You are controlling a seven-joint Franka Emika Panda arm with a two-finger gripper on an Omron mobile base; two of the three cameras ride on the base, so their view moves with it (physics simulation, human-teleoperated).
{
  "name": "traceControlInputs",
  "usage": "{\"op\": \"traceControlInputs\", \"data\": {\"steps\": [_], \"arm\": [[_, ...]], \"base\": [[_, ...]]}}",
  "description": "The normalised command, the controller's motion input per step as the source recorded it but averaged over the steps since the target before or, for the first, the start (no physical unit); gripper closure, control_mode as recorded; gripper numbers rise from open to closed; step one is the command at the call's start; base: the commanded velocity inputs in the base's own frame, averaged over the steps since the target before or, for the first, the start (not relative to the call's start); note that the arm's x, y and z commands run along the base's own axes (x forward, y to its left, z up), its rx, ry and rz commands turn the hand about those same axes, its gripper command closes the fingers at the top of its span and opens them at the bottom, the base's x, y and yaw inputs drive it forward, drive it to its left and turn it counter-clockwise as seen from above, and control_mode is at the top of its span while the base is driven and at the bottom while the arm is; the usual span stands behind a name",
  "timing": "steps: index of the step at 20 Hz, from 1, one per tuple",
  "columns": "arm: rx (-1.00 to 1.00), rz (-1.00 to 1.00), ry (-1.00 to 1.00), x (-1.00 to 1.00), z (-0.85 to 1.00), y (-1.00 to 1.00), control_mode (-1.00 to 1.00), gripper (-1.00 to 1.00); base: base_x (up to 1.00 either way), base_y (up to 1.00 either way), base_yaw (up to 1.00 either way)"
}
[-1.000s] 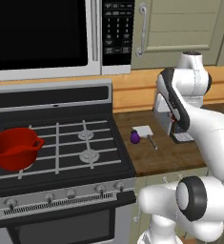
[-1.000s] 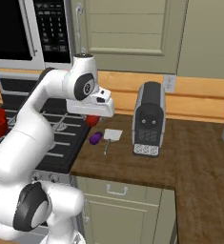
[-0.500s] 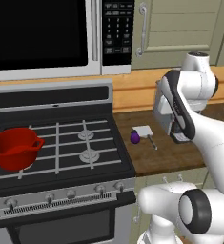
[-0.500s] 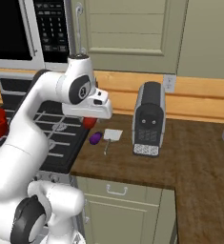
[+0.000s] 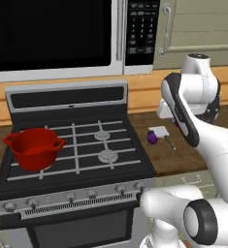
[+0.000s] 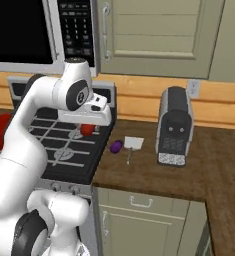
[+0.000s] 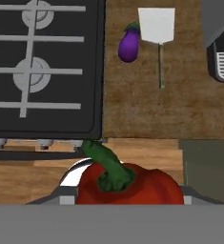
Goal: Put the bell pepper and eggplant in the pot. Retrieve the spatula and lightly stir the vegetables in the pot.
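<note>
The black gas stove (image 5: pixel 76 145) carries the task's target. The deep, glossy red pot (image 5: pixel 34 147) with two loop handles sits on the grate at its 9 o'clock side and looks empty. The brown wooden table (image 7: pixel 132 105) joins the stove at its 3 o'clock edge. A tall dark coffee machine (image 6: pixel 174 127) stands on the table farther toward 3 o'clock, well clear of the route.

Over the last second the white arm (image 5: pixel 183 104) has swung a little from the table toward the stove. Its gripper (image 6: pixel 87 125) is clamped on the glossy red bell pepper (image 7: pixel 127 183) with its green stem, hanging over the floor in front of the stove's near 3 o'clock corner. I judge the first vegetable is on its way to the pot, with bare grate ahead.

In the hand view, the spatula (image 7: pixel 156 26) with its flat pale trapezoid blade lies at 1 o'clock from the pepper. The small glossy purple eggplant (image 7: pixel 128 45) lies at 12 o'clock, just beside the blade's edge. Both are still to be fetched.
</note>
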Motion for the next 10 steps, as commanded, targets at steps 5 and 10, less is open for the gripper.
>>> {"op": "traceControlInputs", "data": {"steps": [5, 10], "arm": [[0.00, 0.00, 0.00, 0.00, 0.00, 0.00, 1.00, 1.00], [0.00, 0.00, 0.00, 0.00, 0.00, 0.00, 1.00, 1.00]], "base": [[0.00, 1.00, 0.00], [0.00, 1.00, 0.00]]}}
